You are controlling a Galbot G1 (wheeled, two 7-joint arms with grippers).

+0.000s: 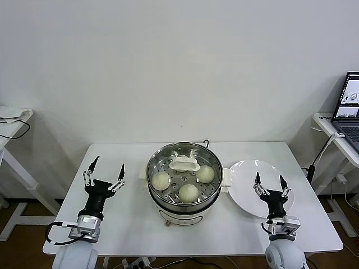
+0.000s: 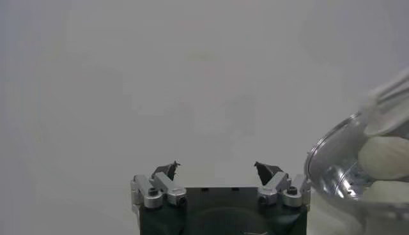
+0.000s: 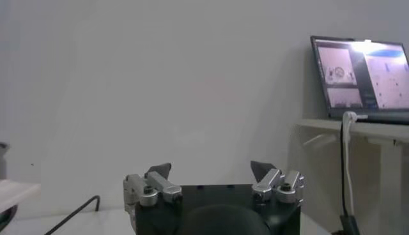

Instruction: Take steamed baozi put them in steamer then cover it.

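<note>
both grippers, left gripper [image 1: 104, 172] and right gripper [image 1: 270, 184], stand wide apart, holding nothing.

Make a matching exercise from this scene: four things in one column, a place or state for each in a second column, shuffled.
1. baozi
2. cover
3. plate
4. left gripper

A. open, over bare table left of the steamer
B. bare, right of the steamer
C. on the steamer
D. on the perforated tray under the glass

Pairs: 1-D, 2-C, 3-B, 4-A
</note>
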